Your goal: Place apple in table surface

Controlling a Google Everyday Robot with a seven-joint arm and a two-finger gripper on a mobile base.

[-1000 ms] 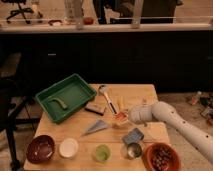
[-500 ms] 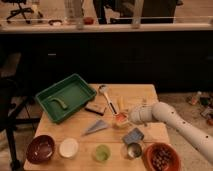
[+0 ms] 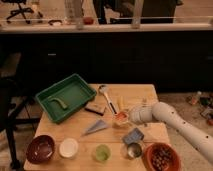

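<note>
**Apple at the gripper, low over the middle of the table**

The white arm [image 3: 185, 127] reaches in from the right, and its gripper [image 3: 126, 116] sits low over the table surface [image 3: 135, 95], just right of centre. The apple [image 3: 120, 118] shows as a small orange-red blob at the gripper's tip, close against the wood. Whether the jaws clasp it or stand apart cannot be told. The fruit is round, so it has no clear long axis or pointing direction here.

Around it: a grey wedge [image 3: 96, 127] lies to its left, a spoon [image 3: 106, 96] behind it, and a small grey-blue block [image 3: 133, 135] just in front beside a metal cup [image 3: 133, 149]. The green tray [image 3: 66, 96] sits at the back left. Along the front edge stand a dark red bowl [image 3: 40, 148], a white bowl [image 3: 68, 147], a green dish [image 3: 102, 152] and an orange-brown bowl [image 3: 161, 157].
</note>
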